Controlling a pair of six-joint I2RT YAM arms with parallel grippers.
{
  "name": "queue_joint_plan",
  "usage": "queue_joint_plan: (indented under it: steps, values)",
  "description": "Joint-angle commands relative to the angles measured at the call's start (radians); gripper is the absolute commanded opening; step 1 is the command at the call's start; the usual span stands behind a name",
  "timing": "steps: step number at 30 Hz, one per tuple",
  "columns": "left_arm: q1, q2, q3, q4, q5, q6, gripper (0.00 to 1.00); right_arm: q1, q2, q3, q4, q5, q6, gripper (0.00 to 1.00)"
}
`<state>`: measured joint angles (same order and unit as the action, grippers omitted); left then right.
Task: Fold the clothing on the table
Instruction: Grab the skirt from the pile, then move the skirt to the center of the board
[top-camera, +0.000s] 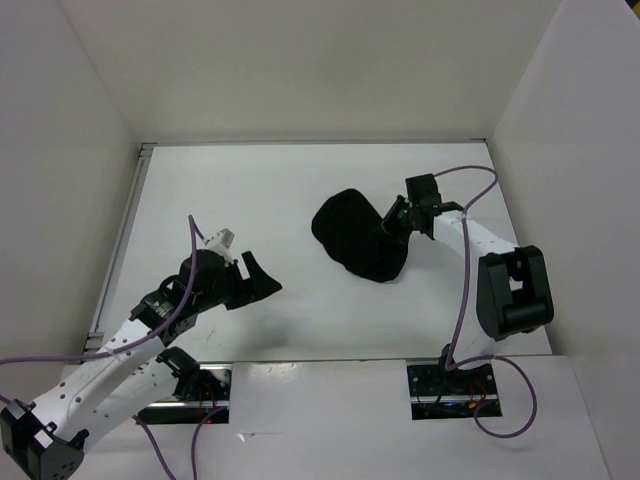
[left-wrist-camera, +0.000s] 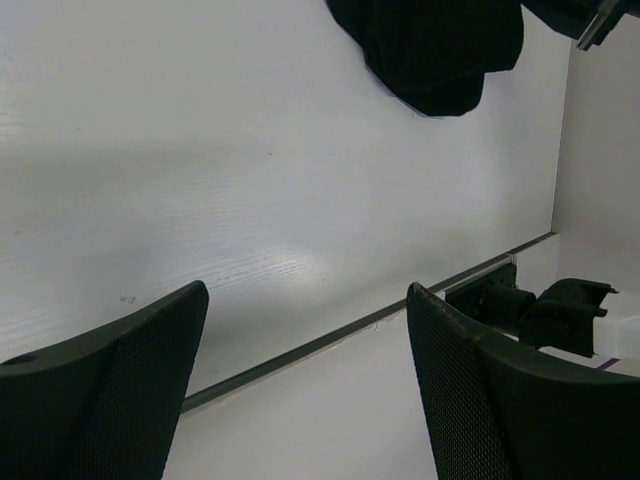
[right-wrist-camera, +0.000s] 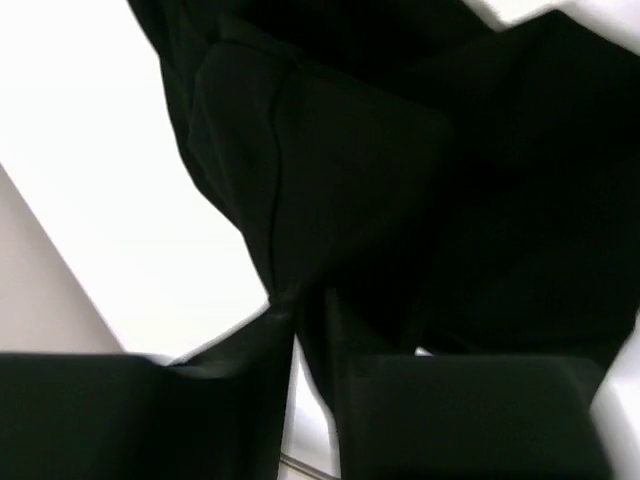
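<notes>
White surface (top-camera: 250, 190), clothing (top-camera: 360, 240) central. Right jaws seemingly pinch its 2 o'clock edge, left jaws released. Fold low toward 8.

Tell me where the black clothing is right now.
In the top view the clothing lies bunched on the table, right of centre, at the right gripper's fingertips and well apart from the left gripper.
</notes>
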<state>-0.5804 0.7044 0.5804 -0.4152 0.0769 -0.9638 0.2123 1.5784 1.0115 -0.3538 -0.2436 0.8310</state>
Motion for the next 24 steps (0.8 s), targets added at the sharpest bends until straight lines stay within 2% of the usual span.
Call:
queue_joint_plan:
  steps: [1, 3, 9, 12, 16, 17, 20, 24]
  values:
    - [0.010, -0.008, 0.026, 0.030, 0.012, 0.020, 0.87, 0.034, 0.038, 0.096, 0.061, -0.071, -0.046, 0.13]
    - [0.010, -0.019, 0.026, 0.020, 0.012, 0.020, 0.87, 0.062, 0.007, 0.152, 0.036, -0.053, -0.055, 0.01]
    - [0.010, -0.065, 0.004, 0.010, 0.012, -0.002, 0.87, 0.254, -0.197, 0.387, -0.060, -0.062, -0.124, 0.01]
    - [0.010, -0.085, -0.007, 0.000, -0.008, -0.025, 0.87, 0.329, -0.311, 0.417, -0.094, -0.019, -0.133, 0.01]
    - [0.010, -0.095, 0.019, -0.101, -0.118, -0.062, 0.87, 0.338, -0.479, 0.282, -0.131, -0.023, -0.084, 0.01]
    - [0.019, -0.112, 0.019, -0.111, -0.127, -0.075, 0.87, 0.338, -0.516, 0.197, -0.108, -0.042, -0.064, 0.06]
    - [0.019, -0.167, 0.016, -0.120, -0.138, -0.099, 0.87, 0.338, -0.689, 0.070, -0.088, 0.004, -0.006, 0.00]
    - [0.019, -0.201, 0.006, -0.129, -0.149, -0.110, 0.87, 0.338, -0.843, 0.044, -0.088, 0.078, 0.007, 0.00]
